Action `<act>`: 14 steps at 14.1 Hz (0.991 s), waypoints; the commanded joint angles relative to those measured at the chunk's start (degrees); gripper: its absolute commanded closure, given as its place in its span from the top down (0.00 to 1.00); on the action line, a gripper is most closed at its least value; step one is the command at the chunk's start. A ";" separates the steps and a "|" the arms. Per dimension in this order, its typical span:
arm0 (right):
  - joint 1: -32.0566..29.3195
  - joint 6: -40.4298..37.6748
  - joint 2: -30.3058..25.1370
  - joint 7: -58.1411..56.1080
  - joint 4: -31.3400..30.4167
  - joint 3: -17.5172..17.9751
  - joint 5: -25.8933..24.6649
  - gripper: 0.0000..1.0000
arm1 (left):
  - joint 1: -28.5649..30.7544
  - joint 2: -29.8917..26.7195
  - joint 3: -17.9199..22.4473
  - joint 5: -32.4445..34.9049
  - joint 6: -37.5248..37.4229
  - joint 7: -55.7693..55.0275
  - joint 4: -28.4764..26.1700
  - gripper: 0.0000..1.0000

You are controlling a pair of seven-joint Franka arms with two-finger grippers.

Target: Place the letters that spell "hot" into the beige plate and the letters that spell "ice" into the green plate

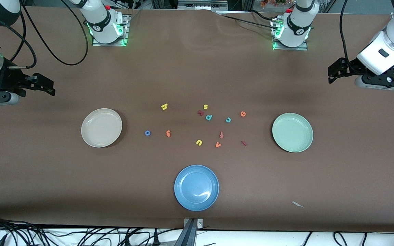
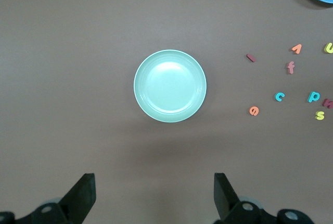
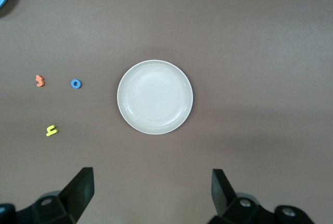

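Item: brown desk [image 1: 197, 75] with three plates and scattered foam letters, sorting not yet begun. Beige plate [image 1: 101, 127] lies toward the right arm's end, empty; green plate [image 1: 292, 132] toward the left arm's end, empty; blue plate [image 1: 196, 187] nearest the front camera (no part in the task). Letters for "hot": yellow h [image 1: 164, 106], blue o [image 1: 147, 133] and orange t [image 1: 168, 133], all on the desk on the beige plate's side of the cluster, the o closest to that plate. Letters for "ice": dark red i [image 1: 244, 143], teal c [image 1: 228, 119] and orange e [image 1: 243, 113], on the green plate's side. Extras: yellow s [image 1: 205, 107], teal p [image 1: 209, 117], yellow u [image 1: 199, 142], orange v [image 1: 218, 145], reddish f [image 1: 221, 134]. Right gripper [image 1: 48, 87] hangs over bare desk at its own end, jaws spread wide and empty; left gripper [image 1: 332, 73] likewise at its end. Each set probably lies near its arm's plate to keep carries short.
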 commanded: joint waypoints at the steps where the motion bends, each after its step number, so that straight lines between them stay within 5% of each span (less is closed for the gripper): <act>1: 0.39 -0.24 -0.61 2.71 -0.26 0.24 -0.56 1.00 | 0.41 -0.32 -0.14 -1.14 -1.35 1.19 0.87 1.00; 14: 0.57 0.46 -0.34 2.98 -1.31 0.33 -0.48 1.00 | -0.21 2.57 -0.23 -1.92 -1.71 1.45 0.87 1.00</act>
